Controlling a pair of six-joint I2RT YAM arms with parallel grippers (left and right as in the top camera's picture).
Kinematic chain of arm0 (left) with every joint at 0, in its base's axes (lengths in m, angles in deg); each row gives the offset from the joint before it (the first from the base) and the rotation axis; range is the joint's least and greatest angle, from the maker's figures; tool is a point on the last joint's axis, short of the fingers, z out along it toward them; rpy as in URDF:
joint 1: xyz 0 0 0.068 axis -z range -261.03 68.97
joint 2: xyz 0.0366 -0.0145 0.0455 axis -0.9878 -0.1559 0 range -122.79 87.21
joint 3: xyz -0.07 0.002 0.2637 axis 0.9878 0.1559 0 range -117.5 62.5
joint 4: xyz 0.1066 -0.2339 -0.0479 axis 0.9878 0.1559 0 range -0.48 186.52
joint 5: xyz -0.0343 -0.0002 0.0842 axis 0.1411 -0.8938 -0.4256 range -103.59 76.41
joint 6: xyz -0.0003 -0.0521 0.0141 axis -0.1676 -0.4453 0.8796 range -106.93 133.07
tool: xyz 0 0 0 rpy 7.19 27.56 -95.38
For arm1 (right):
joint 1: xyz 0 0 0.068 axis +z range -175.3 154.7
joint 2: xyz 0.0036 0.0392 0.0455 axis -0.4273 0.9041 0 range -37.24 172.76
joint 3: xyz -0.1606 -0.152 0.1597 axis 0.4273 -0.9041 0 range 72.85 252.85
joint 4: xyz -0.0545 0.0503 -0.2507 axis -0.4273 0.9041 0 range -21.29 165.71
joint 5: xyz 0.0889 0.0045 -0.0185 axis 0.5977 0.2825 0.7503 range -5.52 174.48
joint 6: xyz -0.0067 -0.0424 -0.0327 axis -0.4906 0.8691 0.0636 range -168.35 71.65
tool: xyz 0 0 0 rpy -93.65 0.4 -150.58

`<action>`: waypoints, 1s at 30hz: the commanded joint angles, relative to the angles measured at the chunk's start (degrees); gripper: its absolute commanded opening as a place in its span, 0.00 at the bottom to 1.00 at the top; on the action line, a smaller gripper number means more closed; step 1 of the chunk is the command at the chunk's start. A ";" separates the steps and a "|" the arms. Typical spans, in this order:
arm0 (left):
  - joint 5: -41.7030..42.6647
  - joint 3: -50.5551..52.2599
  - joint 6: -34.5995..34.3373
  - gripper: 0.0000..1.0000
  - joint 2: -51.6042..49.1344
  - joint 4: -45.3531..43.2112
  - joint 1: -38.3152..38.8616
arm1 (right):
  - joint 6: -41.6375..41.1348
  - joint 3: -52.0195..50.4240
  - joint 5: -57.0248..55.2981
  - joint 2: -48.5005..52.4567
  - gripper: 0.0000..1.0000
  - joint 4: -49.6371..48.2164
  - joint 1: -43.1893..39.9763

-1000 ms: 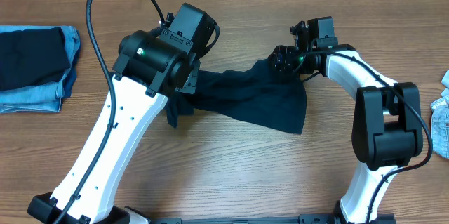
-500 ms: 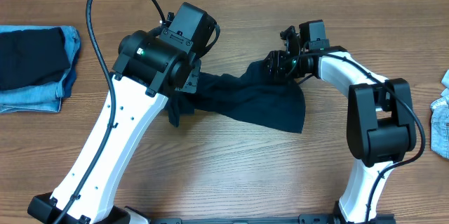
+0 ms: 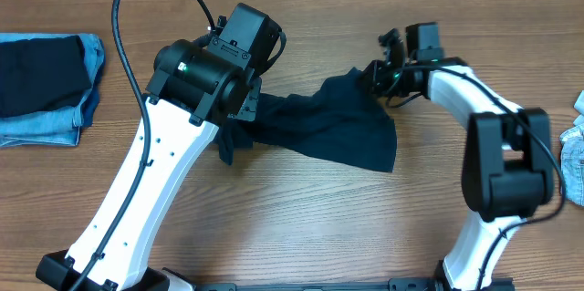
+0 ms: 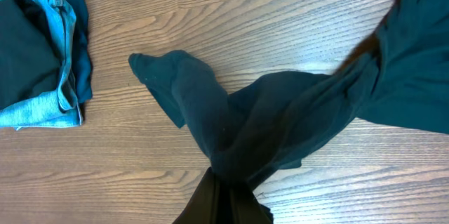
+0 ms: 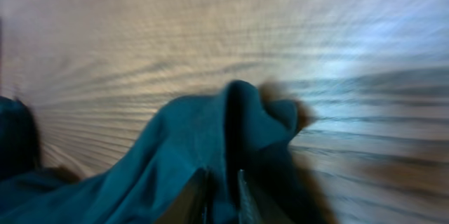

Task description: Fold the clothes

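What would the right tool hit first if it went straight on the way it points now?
The shirt: a raised fold of it sits between the right tool's fingers. Beyond the fold, the line seems to reach bare table, but the blurred wrist view leaves depth unclear.

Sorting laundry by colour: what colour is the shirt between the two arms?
The shirt is plain dark navy; the left wrist view shows it best.

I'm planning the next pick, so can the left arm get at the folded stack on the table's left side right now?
Probably not yet: the left end effector is shut on the navy shirt. Bare table lies between it and the folded stack.
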 commanded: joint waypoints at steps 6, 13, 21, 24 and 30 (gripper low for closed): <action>0.02 -0.09 0.31 0.05 1.18 -0.31 -0.24 | -2.19 -0.02 -1.14 -12.50 0.04 2.84 -4.28; -0.15 -0.09 0.31 0.05 1.18 -0.72 -0.28 | -2.60 -0.07 -1.07 -13.64 0.16 5.16 -5.99; -0.04 -0.09 0.28 0.05 1.18 -0.63 -0.26 | -1.29 -0.07 -6.58 -6.38 0.52 0.50 1.53; 0.59 -0.09 0.26 0.05 1.18 -0.63 -0.26 | -1.31 -0.07 -6.67 -3.04 0.55 -1.57 2.75; 0.72 -0.09 0.26 0.05 1.18 -0.66 -0.26 | -1.33 -0.07 -6.56 0.42 0.55 -3.72 2.75</action>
